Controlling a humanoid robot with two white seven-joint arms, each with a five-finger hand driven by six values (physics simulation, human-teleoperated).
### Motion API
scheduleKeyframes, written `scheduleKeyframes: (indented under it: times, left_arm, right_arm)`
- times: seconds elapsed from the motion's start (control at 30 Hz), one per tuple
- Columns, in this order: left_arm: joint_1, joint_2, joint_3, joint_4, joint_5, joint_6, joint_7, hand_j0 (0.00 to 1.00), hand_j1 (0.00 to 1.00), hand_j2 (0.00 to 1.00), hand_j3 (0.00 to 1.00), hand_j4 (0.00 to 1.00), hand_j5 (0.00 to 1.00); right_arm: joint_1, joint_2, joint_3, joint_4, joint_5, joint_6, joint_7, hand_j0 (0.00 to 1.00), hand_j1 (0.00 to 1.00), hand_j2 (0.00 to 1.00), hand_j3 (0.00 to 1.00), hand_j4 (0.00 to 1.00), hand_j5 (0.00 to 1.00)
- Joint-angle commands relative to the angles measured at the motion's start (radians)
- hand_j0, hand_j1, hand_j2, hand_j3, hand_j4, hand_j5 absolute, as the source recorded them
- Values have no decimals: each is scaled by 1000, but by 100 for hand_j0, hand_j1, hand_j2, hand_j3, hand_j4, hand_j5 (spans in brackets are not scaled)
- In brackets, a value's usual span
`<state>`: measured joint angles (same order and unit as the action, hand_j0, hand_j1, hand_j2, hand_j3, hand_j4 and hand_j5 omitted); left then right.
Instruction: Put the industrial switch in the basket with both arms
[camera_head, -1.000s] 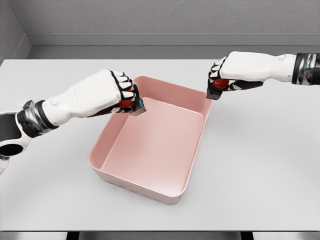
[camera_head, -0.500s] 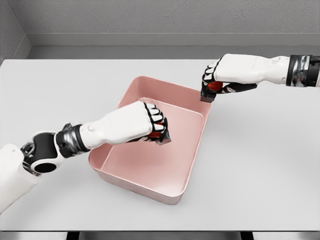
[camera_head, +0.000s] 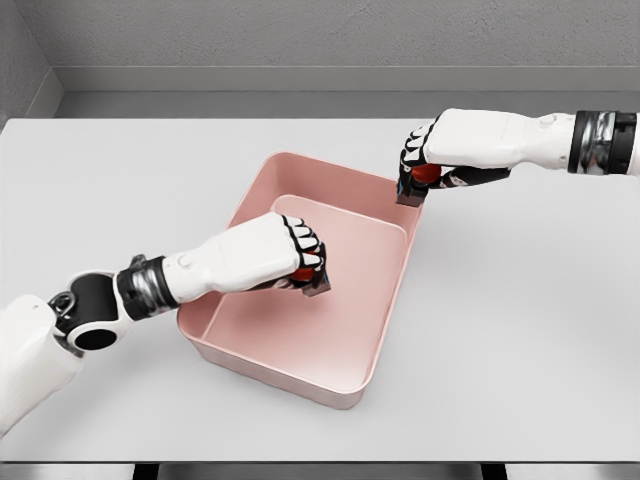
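Basket (camera_head: 300, 345), pink and rectangular, sits on the grey table (camera_head: 520, 330), turned a little so its long sides run from upper right to lower left. Left arm comes in from the lower left, forearm stretched over the basket's left wall, wrist roughly level. The left hand (camera_head: 290, 258) is inside the basket's outline, above its floor, knuckles up and fingers curled tight around a switch (camera_head: 313, 277); only a red patch and a dark grey corner of the switch show below the fingers. Whether that switch touches the basket floor cannot be told.

Right arm enters from the right edge and runs nearly horizontal across the table towards the basket's far right corner. The right hand (camera_head: 428, 160) is closed in a fist on a second switch (camera_head: 412, 185), whose red button shows between the fingers and whose dark body hangs down beneath them. This switch is at the basket's rim near that far corner, just above or against the edge; contact cannot be judged. The two hands are well apart, the left low within the basket, the right at its border.
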<state>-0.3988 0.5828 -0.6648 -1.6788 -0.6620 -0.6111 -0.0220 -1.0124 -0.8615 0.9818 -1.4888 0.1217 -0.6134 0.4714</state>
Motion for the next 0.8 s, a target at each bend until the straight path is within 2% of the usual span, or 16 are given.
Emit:
scheduleKeyframes:
  times: [0.0,0.03,0.07,0.1,0.17,0.4,0.5,0.53,0.57,0.63,0.67,0.7,0.73,0.77]
  left_arm:
    - [0,-6,1,1,8,0,2,45,45,45,45,45,45]
    - [0,-6,2,1,8,0,2,78,78,78,78,78,78]
    - [-2,-8,2,-1,8,0,4,89,89,89,89,89,89]
    - [-2,-8,4,-2,8,0,4,94,94,94,94,94,94]
    - [-2,-6,4,-6,10,0,4,97,97,97,97,97,97]
    - [-3,-6,5,-9,10,0,4,99,99,99,99,99,99]
    - [-12,18,34,-39,38,0,5,99,99,99,99,99,99]
    - [-15,67,62,-68,51,0,5,100,100,100,100,100,100]
    - [-18,135,90,-85,99,0,8,100,100,100,100,100,100]
    - [-55,302,131,-85,154,0,17,100,100,100,100,100,100]
    - [-41,371,194,-85,160,0,19,100,100,100,100,100,100]
    - [-35,417,234,-85,162,0,17,100,100,100,100,100,100]
    - [-25,457,246,-79,165,0,17,100,100,100,100,100,100]
    - [-17,462,248,-72,165,0,17,100,100,100,100,100,100]
  right_arm:
    - [0,-1,1,-1,-7,3,0,43,43,43,43,43,43]
    - [0,-2,1,-2,-7,3,0,43,43,43,43,43,43]
    - [0,-2,1,-2,-7,3,0,43,43,43,43,43,43]
    - [0,-2,1,-4,-7,3,0,43,43,43,43,43,43]
    - [-2,-2,1,-7,-7,3,0,43,43,43,43,43,43]
    - [-2,-1,3,-8,-7,3,0,43,43,43,43,43,43]
    - [-2,2,3,-8,-7,3,0,43,43,43,43,43,43]
    - [-2,7,3,-8,-7,3,0,43,43,43,43,43,43]
    - [-2,13,6,-8,-8,3,0,43,43,43,43,43,43]
    - [-2,32,9,-8,-8,3,0,43,43,43,43,43,43]
    - [0,41,11,-8,-7,3,0,43,43,43,43,43,43]
    - [2,45,14,-8,-8,3,1,43,43,43,43,43,43]
    - [0,61,26,-8,-8,3,1,43,43,43,43,43,43]
    - [0,68,32,-8,-8,3,1,43,43,43,43,43,43]
